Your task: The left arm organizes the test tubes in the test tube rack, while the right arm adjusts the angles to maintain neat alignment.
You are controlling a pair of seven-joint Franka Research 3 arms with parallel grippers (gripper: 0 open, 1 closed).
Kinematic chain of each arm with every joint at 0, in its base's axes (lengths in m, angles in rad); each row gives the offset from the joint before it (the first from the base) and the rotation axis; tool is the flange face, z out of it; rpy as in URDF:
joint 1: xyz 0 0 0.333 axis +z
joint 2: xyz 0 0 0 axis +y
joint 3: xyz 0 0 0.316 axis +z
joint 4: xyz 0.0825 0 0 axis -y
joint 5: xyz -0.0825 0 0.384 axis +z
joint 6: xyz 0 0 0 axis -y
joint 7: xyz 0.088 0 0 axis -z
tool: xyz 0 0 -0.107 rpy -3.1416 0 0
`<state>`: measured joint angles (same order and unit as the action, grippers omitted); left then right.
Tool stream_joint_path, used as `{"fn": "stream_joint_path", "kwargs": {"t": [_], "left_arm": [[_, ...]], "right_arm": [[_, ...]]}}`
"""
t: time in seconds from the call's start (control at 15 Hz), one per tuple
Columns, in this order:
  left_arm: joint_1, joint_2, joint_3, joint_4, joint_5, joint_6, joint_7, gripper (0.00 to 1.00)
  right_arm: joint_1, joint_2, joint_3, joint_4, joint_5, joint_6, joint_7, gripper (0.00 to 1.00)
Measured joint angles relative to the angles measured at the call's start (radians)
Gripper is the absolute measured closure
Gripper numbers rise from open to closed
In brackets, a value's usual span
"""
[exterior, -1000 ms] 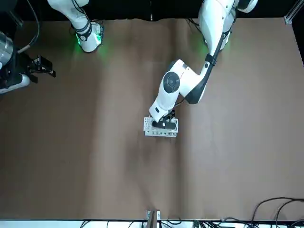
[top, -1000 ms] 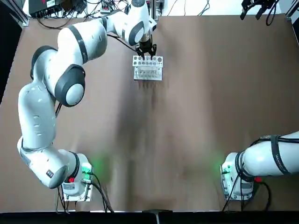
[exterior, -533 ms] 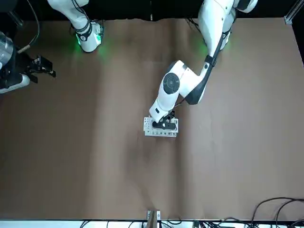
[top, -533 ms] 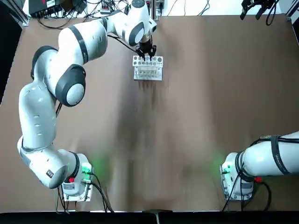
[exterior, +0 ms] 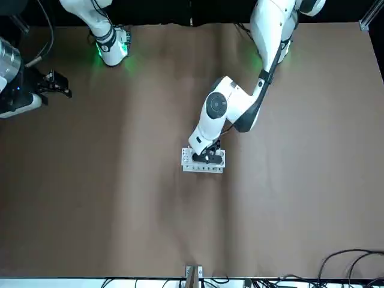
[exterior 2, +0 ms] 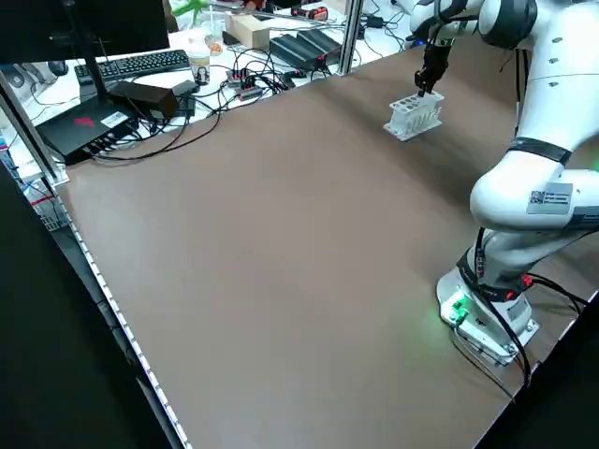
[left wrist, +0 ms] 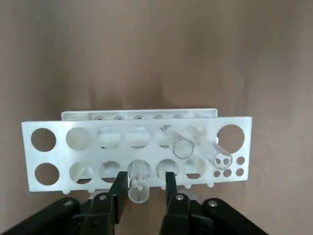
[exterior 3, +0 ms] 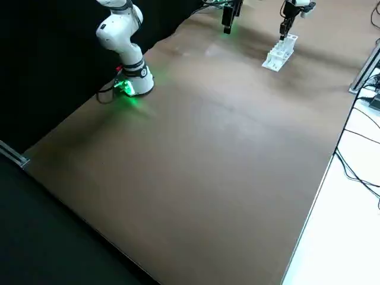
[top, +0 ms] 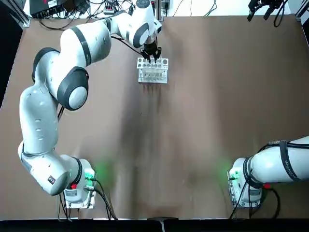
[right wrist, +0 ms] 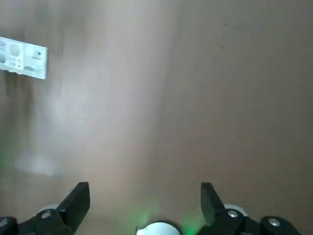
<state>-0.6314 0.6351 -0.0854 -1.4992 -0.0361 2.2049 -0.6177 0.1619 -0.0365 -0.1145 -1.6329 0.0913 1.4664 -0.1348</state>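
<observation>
Rack (top: 152, 70): white, two tiers, top plate with two rows of round holes, standing on the brown bench (top: 203, 121) toward its far edge, a little to the robot's left of the middle. Tubes: several clear ones sit in the rack; in the left wrist view two (left wrist: 195, 149) lean at a slant across the holes near one end, while the others stand straighter and are hard to count through the plate. Left arm (top: 58, 96): white with dark grey joint caps, reaching from its base at the near left corner across the bench to the rack. Left tool (left wrist: 142, 188): directly over the rack's edge row, its black fingers (left wrist: 117, 188) drawn close on either side of one upright tube (left wrist: 139, 181), not clamped on it. Right arm (top: 275, 164): white with black cables strapped along it, base at the near right corner. Right tool (top: 263, 7): held high at the far right corner of the bench, well apart from the rack, its fingers (right wrist: 78, 198) spread wide with nothing between them. Surroundings: keyboard (exterior 2: 150, 64), boxes and loose cables on a desk beyond the bench's far edge.
</observation>
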Motion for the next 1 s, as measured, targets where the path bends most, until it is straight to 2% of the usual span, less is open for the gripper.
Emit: {"fn": "stream_joint_path", "kwargs": {"t": [0.33,1.0], "left_arm": [[0.000,0.002,0.000,0.000,0.000,-0.001,0.000,0.61],[0.000,0.014,0.000,0.000,0.000,-0.005,0.000,0.63]], "right_arm": [[0.000,0.000,-0.003,-0.001,-0.056,0.017,0.000,0.00],[0.013,0.000,-0.001,-0.003,-0.057,0.012,0.000,0.00]]}}
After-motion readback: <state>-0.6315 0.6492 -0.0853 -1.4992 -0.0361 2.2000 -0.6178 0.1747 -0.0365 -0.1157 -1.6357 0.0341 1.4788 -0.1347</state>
